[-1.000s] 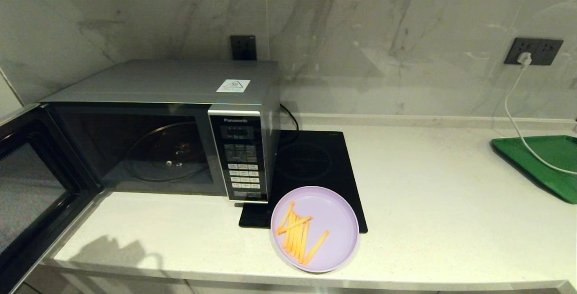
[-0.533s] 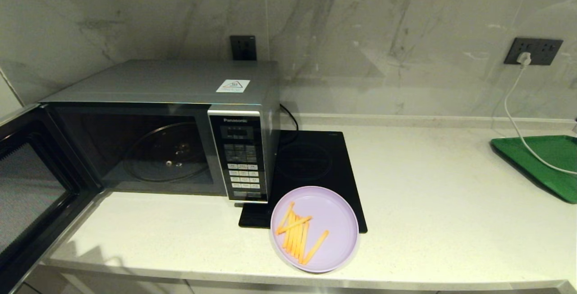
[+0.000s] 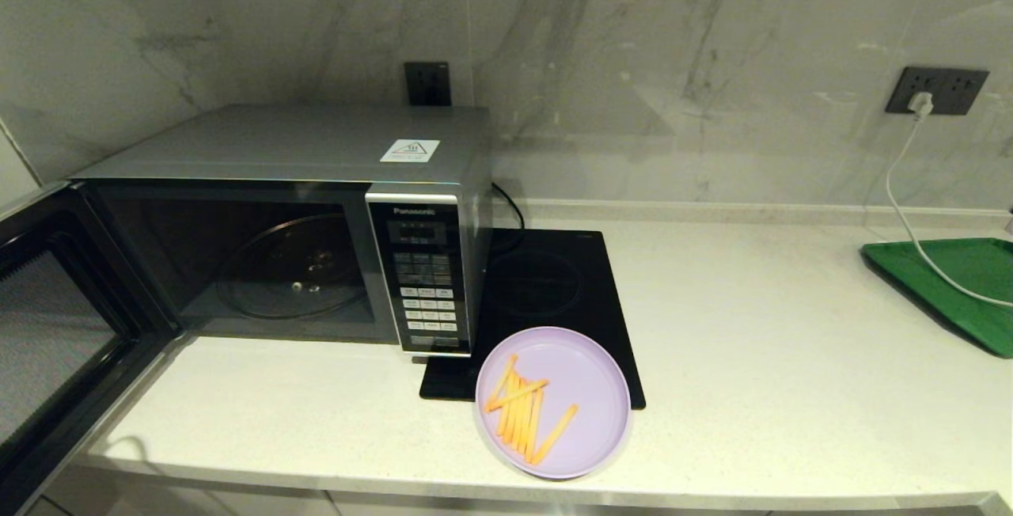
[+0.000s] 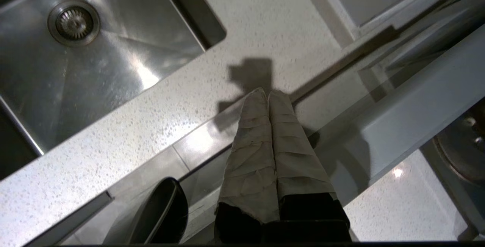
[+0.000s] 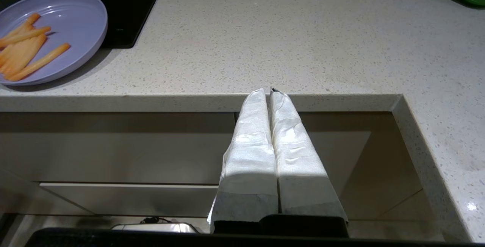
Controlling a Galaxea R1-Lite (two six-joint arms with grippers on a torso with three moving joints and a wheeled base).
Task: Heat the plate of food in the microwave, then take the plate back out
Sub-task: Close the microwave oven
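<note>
With the microwave (image 3: 277, 207) door open, both claws, left claw (image 4: 268, 94) and right claw (image 5: 269, 93), are hanging clenched, empty; opening wide before sliding under the plate of food (image 3: 552, 401) is advisable

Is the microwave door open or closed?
Open. The microwave door swings out at left, showing the bare glass turntable inside.

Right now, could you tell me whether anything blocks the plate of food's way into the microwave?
Nothing visible does. The microwave door hangs open and its turntable is bare; the plate of food sits partly on the induction hob, with bare countertop between.
</note>
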